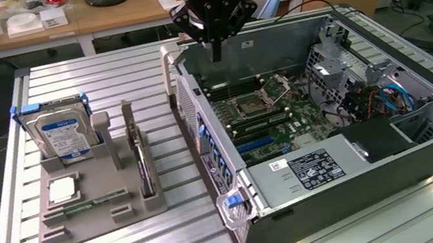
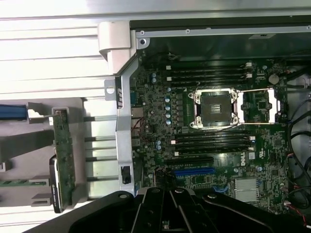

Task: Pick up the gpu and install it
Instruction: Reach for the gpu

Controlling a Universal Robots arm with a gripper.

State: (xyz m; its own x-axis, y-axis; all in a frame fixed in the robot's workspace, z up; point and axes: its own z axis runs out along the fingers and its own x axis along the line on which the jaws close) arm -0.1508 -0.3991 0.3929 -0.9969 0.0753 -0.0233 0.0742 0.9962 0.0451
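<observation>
Above the computer case (image 1: 367, 189), the gripper (image 1: 216, 55) points down, closed.

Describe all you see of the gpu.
The gpu is a thin circuit card standing on edge, held between uprights of the grey tray, to the exterior view's right of the hard drive. In the wrist view its board looks green, dotted with components, with a dark part against one face. Only the tray touches it.
</observation>
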